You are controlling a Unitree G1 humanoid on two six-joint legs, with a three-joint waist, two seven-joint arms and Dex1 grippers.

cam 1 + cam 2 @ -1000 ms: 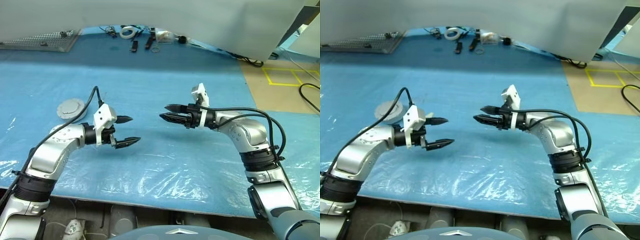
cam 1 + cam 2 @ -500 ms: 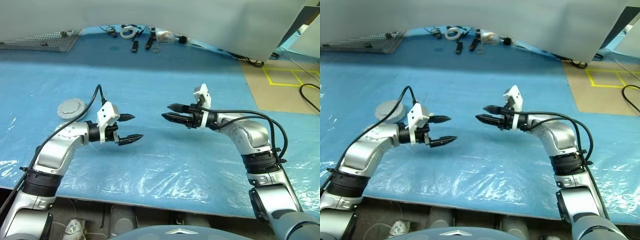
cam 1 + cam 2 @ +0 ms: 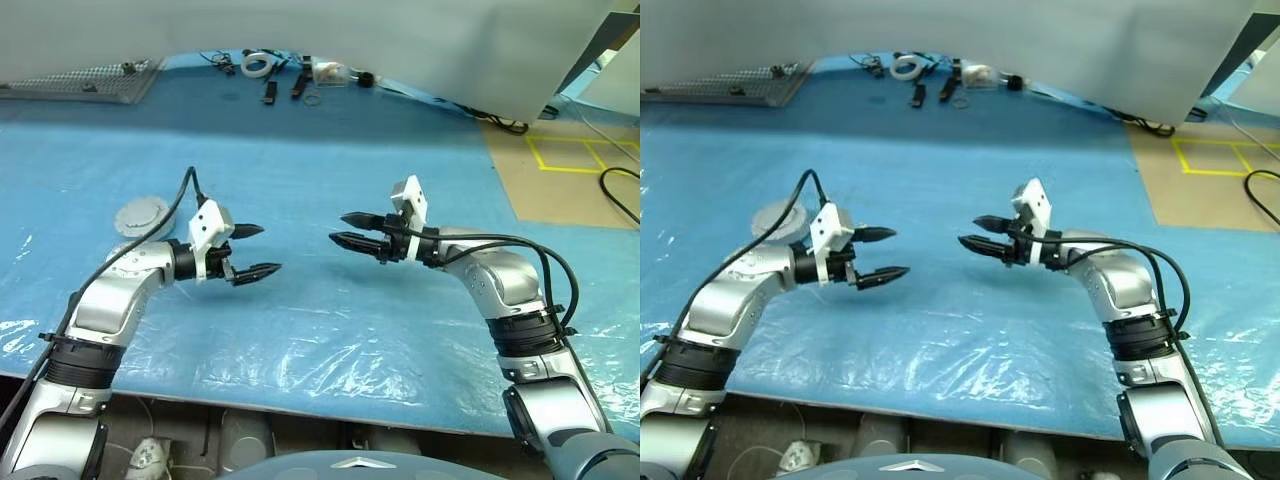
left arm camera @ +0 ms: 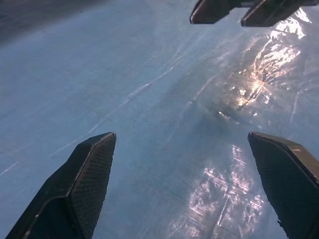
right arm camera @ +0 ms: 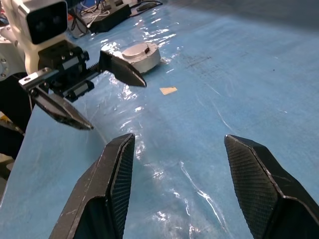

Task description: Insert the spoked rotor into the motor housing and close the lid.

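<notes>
Grippers barely shifted: left gripper (image 3: 255, 251) and right gripper (image 3: 344, 229) both gape empty; round grey motor housing (image 3: 142, 214) sits near the crinkly blue sheet's (image 3: 330, 160) left edge.

Head stereo pair looking down, wrist cameras close, facing across blue sheet (image 3: 300, 330)

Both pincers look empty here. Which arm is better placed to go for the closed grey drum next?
Left, probably. The grey drum sits on the blue sheet just behind the left pincer, which is open and empty. The right pincer, also open, hovers across the gap, farther away.
</notes>
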